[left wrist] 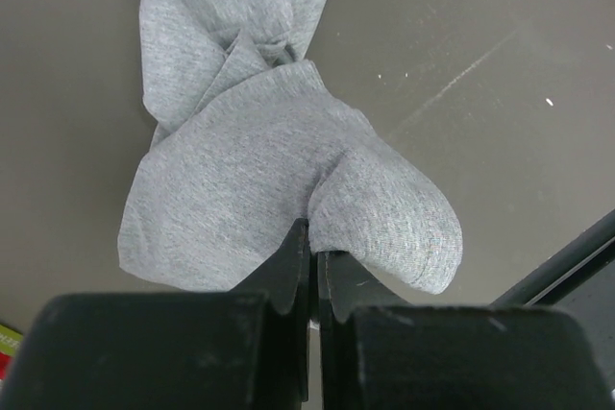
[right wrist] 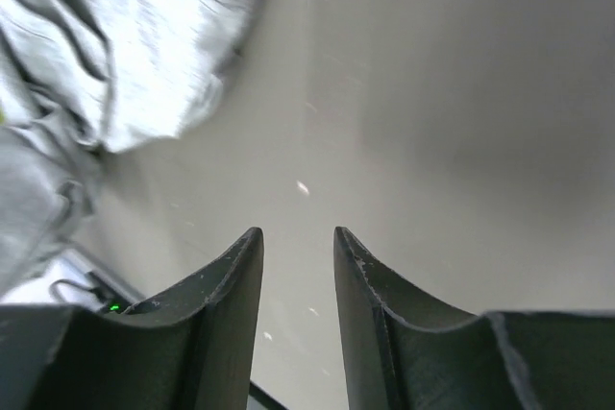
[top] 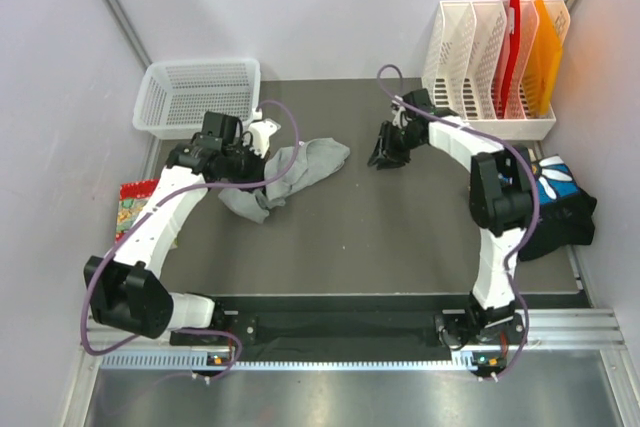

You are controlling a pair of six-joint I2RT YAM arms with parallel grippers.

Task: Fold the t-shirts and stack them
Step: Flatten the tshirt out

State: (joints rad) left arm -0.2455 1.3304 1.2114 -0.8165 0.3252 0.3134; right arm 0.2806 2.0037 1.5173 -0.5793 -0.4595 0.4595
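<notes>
Two grippers, one garment. My left gripper (left wrist: 309,242) is pinched tight on a fold of the light grey t-shirt (left wrist: 240,170). Its jaws stand almost together with cloth caught between them, and a rounded lobe of fabric bulges out beside the tips. I judge the pinch is this narrow because thin jersey would slip from anything looser.

My right gripper (right wrist: 298,232) is parted to a modest gap and holds nothing. Only bare table (right wrist: 432,93) shows between its fingers, and it touches no cloth. In its wrist view the shirt's nearest edge lies off to the upper left, apart from the tips.

Seen from above, the shirt lies crumpled and twisted, not flat, on the left-centre of the table. One end rises towards my left wrist and the other spreads towards the middle. The right gripper hangs just past that free end, near it but clear of it. I judge it is placed there to take a second corner, since spreading a shirt needs two grips well apart. No fold is yet made.

Further out are a white basket (top: 195,97) at the far left corner and a white file rack (top: 490,67) at the far right. A heap of dark and blue-and-white t-shirts (top: 555,209) sits at the right edge beside my right arm.
</notes>
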